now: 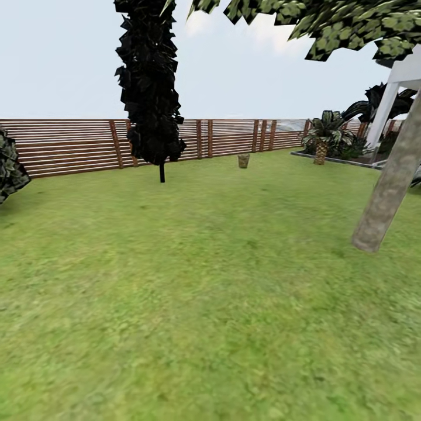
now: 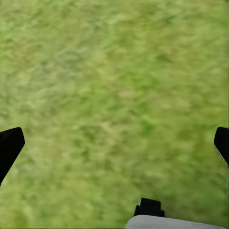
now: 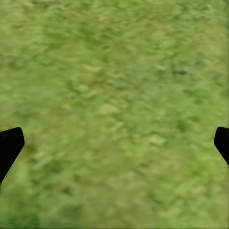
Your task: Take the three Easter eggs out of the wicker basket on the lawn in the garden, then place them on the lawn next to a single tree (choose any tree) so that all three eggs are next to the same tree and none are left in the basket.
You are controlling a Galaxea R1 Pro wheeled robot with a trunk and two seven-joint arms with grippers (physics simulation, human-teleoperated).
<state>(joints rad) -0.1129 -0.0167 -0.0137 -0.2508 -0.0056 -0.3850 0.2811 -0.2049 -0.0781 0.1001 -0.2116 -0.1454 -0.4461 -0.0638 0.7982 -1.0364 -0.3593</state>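
Head view is showing the lawn (image 1: 193, 304) stretching to the far wooden fence (image 1: 70, 146); a small brownish thing (image 1: 243, 160) is sitting far off near the fence, too small to tell whether it's the wicker basket; the tree (image 1: 392, 181) trunk is leaning at right, a dark cypress (image 1: 149, 88) standing far left; left end effector (image 2: 117, 143) and right end effector (image 3: 117, 143) are both hanging over bare grass, fingers spread wide apart, gripping nothing.
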